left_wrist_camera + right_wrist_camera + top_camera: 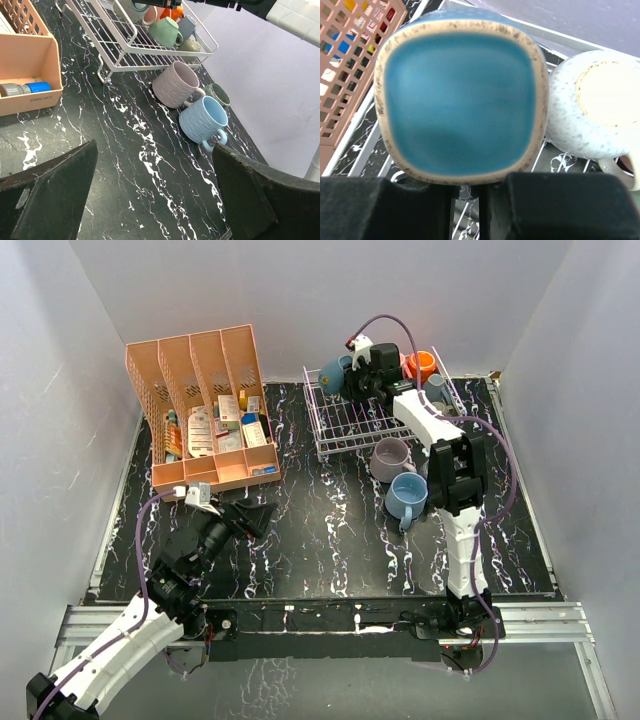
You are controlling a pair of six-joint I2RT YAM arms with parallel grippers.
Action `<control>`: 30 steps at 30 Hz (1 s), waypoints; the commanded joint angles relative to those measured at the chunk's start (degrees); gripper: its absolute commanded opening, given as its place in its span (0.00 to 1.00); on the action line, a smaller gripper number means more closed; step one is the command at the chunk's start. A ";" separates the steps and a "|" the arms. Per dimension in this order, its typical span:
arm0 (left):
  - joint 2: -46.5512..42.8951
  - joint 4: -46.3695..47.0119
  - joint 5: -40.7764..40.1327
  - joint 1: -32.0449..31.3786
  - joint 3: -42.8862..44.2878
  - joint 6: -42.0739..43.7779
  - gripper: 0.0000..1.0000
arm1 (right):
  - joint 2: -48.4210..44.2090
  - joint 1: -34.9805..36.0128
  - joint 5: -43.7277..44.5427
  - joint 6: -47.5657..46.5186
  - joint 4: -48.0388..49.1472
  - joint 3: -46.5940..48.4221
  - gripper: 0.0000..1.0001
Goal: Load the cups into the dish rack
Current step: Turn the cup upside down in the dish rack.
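The teal cup (462, 105) is clamped in the right pincer (470, 196), base facing the wrist, over the dish rack (345, 430) at its far-left corner; the left pincer (154, 150) is spread apart, far off.

1. A black table top (320, 530) veined with white marbling lay under everything; plain white walls (300, 290) closed it in at the back and both sides.
2. A salmon-pink organizer (200, 410) stood at the far left of the table; it had four tall slotted compartments side by side and a row of low trays along its front.
3. Small boxes and packets (225, 420) lay jumbled in the compartments; their labels were too small to read.
4. In one front tray a short blue piece (37, 86) lay just beside a grey piece (11, 90); what they were I could not tell.
5. A silver metal rail (540, 615) ran along the table's near edge.
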 commanded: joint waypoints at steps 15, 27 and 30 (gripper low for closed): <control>0.81 -0.47 -1.53 0.35 3.31 2.27 0.97 | 5.79 3.80 15.84 -4.26 11.77 7.36 0.08; 1.72 -0.36 -1.12 0.35 3.31 1.94 0.97 | 8.54 4.43 21.24 -7.45 15.12 7.36 0.16; 1.45 -0.42 -1.20 0.35 3.12 1.81 0.97 | 9.10 4.37 21.79 -8.04 15.68 7.28 0.18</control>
